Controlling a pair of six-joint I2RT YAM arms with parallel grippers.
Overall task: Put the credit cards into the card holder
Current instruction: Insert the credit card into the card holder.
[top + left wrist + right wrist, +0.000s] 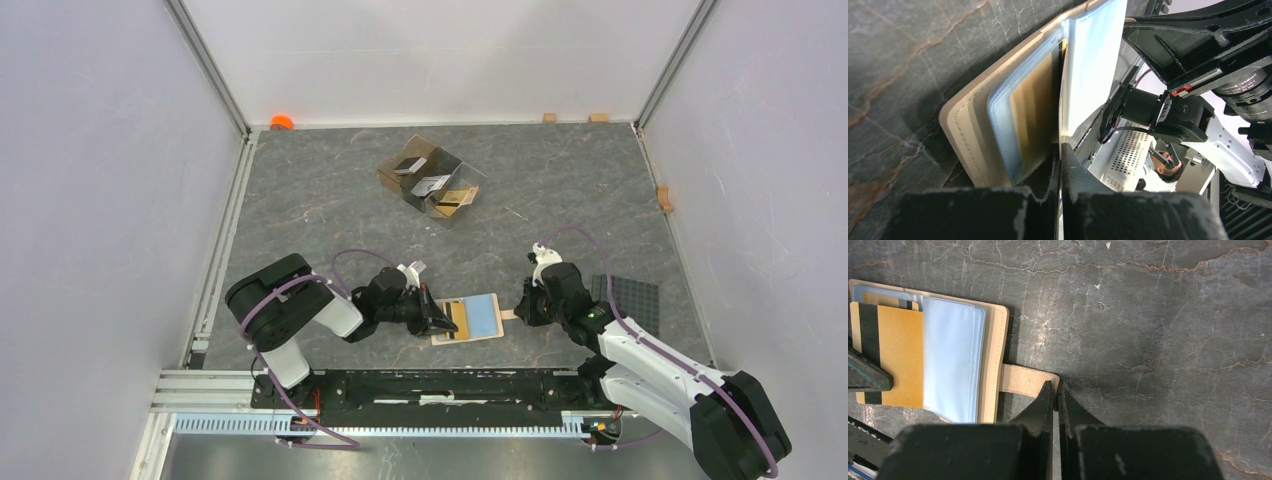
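The tan card holder (484, 314) lies open near the front of the table, its light blue pockets (953, 360) facing up. My left gripper (438, 322) is shut on an orange-gold credit card (898, 357) with a black stripe. That card lies over the holder's left half, and it shows only edge-on between the jaws of the left gripper (1060, 150) in the left wrist view. Another gold card (878, 300) sits in a pocket behind it. My right gripper (1057, 387) is shut on the holder's snap tab (1025, 381), on the holder's right side (518, 312).
A clear brown-tinted divided box (432, 178) stands at the back middle with dark, silver and orange cards in it. A black ridged pad (630, 298) lies right of my right arm. Small wooden blocks (665, 198) and an orange object (281, 122) sit along the walls.
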